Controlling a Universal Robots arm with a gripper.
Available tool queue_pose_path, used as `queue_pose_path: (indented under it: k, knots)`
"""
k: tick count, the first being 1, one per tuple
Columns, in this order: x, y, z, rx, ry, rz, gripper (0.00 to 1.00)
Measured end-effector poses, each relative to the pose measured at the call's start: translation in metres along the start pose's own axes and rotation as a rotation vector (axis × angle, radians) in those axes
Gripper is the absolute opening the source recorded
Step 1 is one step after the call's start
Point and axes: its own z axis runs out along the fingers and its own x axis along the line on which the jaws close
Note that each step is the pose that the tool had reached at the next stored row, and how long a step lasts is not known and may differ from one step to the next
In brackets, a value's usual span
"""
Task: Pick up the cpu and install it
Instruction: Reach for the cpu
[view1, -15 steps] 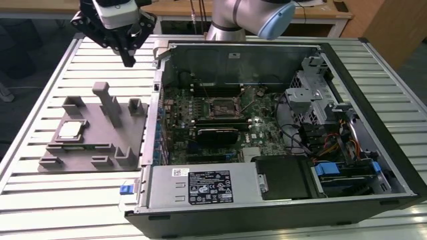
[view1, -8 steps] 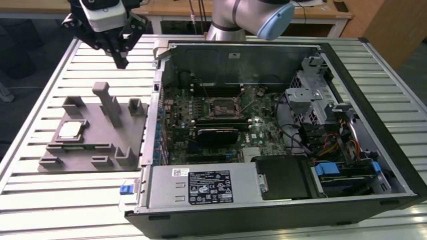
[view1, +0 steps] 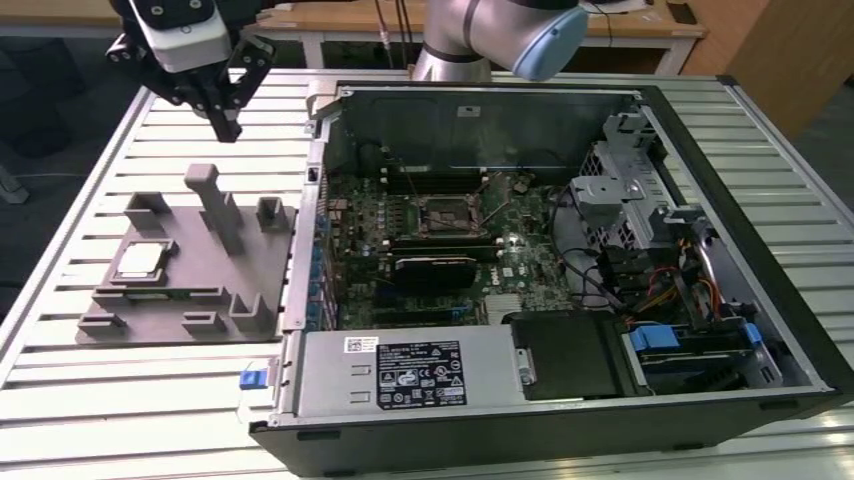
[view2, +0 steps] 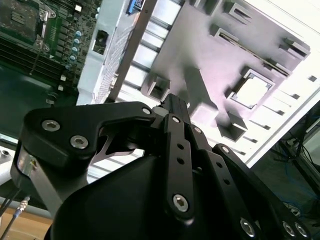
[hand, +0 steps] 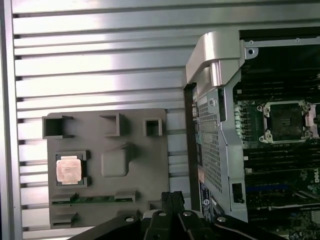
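Observation:
The cpu (view1: 140, 262) (hand: 69, 169) (view2: 254, 89), a flat square chip with a silvery top, lies in a recess of the grey fixture tray (view1: 194, 272) (hand: 150, 165) on the slatted table. My gripper (view1: 224, 124) (hand: 171, 197) hangs well above the table, beyond the tray's far edge in the exterior view, apart from the cpu. Its black fingers are shut together on nothing. The empty motherboard socket (view1: 447, 212) (hand: 285, 120) (view2: 20, 20) sits inside the open computer case (view1: 467, 120) at the exterior view's right.
A tall post (view1: 216, 210) and smaller blocks stand up from the tray near the cpu. A green memory stick (hand: 95, 198) lies in a tray slot. The case's metal wall (hand: 215, 130) rises between tray and motherboard. A power supply (view1: 400, 372) and cables fill the case's near side.

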Motion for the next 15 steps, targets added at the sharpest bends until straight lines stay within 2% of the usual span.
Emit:
queue_pose_path:
  k: [15]
  knots:
    - [0.0304, -0.0037, 0.0117, 0.0, 0.0004, 0.0, 0.11]
